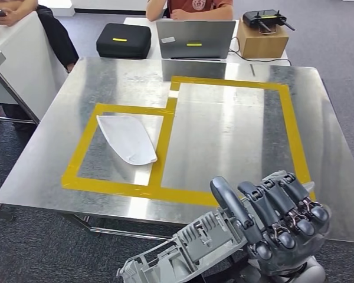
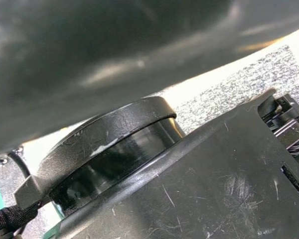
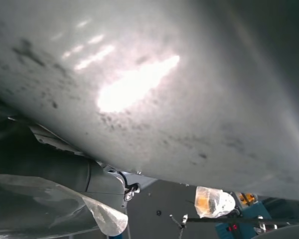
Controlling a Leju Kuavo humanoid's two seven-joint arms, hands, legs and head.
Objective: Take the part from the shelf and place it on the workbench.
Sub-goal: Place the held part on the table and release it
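Note:
My right hand point(image 1: 277, 221) is low at the front right, just over the near edge of the metal workbench point(image 1: 219, 135). Its dark fingers are curled around a grey ribbed plastic part point(image 1: 184, 247) that sticks out to the left, below the bench edge. In the right wrist view the part's point(image 3: 148, 89) broad grey surface lies close to the camera. A white, flat, leaf-shaped part point(image 1: 127, 138) lies inside the left yellow-taped rectangle point(image 1: 117, 186) on the bench.
A larger yellow-taped rectangle point(image 1: 291, 127) marks the bench's right half. Behind the bench stand a grey laptop point(image 1: 195, 39), a black case point(image 1: 123, 40) and a cardboard box point(image 1: 261, 36) with a controller on it. People sit at the far side and far left.

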